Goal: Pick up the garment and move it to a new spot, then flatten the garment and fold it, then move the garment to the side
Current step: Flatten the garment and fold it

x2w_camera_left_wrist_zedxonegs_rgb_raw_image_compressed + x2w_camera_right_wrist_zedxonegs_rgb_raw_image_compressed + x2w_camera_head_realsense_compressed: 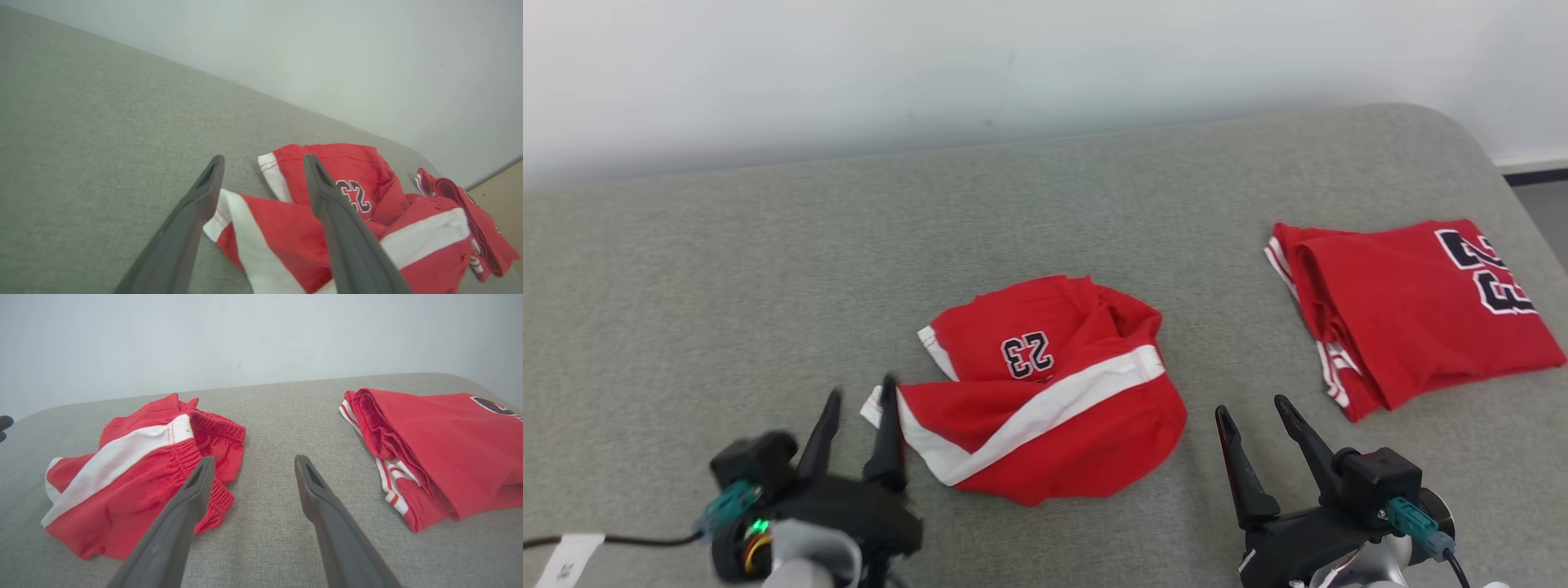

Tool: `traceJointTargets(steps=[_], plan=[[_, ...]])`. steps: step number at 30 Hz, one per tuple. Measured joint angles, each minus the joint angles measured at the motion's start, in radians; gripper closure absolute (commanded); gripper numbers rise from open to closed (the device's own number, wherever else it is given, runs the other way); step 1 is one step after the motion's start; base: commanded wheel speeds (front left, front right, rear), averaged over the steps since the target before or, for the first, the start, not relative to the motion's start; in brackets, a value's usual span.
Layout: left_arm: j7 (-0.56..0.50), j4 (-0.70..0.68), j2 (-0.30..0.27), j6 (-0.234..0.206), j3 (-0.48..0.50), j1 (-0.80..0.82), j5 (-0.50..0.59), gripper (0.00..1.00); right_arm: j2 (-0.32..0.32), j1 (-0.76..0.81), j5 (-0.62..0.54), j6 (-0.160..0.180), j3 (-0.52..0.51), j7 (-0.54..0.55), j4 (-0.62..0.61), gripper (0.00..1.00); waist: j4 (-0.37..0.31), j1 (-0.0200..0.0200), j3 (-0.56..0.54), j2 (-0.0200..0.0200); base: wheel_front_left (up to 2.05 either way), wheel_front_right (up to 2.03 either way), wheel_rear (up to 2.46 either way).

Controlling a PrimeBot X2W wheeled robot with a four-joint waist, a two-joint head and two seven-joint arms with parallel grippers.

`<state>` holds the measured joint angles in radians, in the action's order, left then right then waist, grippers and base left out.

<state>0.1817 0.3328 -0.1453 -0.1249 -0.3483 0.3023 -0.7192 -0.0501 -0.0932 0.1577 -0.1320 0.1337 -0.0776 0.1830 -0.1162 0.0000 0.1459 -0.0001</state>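
Crumpled red basketball shorts [1045,384], marked 23 and crossed by a broad white stripe, lie in a heap near the middle of a grey fabric-covered table [768,269], close to the robot's edge. The left gripper [861,390] hovers with its two fingers spread apart and nothing between them, the tips just beside the shorts' white-trimmed hem corner [876,406]. The right gripper [1251,406] is likewise parted and empty, near the heap's right side but not touching it.

The cloth looks thin, light and limp, likely to sag and drag rather than hold any shape, and the woven surface may cling to it slightly. The hem corner at the left and the gathered elastic waistband [216,428] at the right appear the firmest places to pinch, since a doubled edge should slip less than a single layer.

A folded red jersey [1405,310] rests well apart on the table's right end, limiting free space there. A plain pale wall [931,65] stands behind the table.
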Motion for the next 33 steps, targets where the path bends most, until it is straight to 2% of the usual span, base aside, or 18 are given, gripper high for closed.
traceJointTargets(steps=[5,9,12,24,32,33], plan=[[0.011,0.036,-0.044,-0.007,0.01,-0.056,0.002,0.0,0.0,0.003,-0.004,0.0,0.0,0.008,-0.006,0.0,0.026,0.0,-0.009,0.0,0.0,0.0,0.0],[0.006,0.053,-0.091,0.001,-0.031,-0.077,0.057,0.0,0.0,0.012,-0.012,0.0,-0.007,0.016,-0.011,0.0,0.029,0.0,-0.018,0.0,0.0,0.0,0.0],[-0.009,0.078,-0.106,0.003,-0.055,-0.066,0.078,0.0,0.0,0.012,-0.015,0.0,-0.007,0.016,-0.015,0.0,0.027,0.0,-0.02,0.0,0.0,0.0,0.0],[-0.106,0.286,-0.108,-0.019,-0.134,0.077,0.164,0.0,0.0,0.01,-0.013,0.0,0.012,0.016,-0.011,0.0,-0.037,0.0,-0.021,0.0,0.0,0.0,0.0],[-0.099,0.373,-0.109,-0.031,-0.125,0.119,0.159,0.0,0.0,0.011,-0.013,0.0,0.009,0.016,-0.011,0.0,-0.089,0.0,-0.018,0.0001,0.0,0.0,0.0],[-0.105,0.382,-0.108,-0.019,-0.127,0.123,0.156,0.43,0.0,0.011,-0.013,0.0,0.009,0.016,-0.011,0.0,-0.091,0.0,-0.016,0.0001,0.0,0.0,0.0]])
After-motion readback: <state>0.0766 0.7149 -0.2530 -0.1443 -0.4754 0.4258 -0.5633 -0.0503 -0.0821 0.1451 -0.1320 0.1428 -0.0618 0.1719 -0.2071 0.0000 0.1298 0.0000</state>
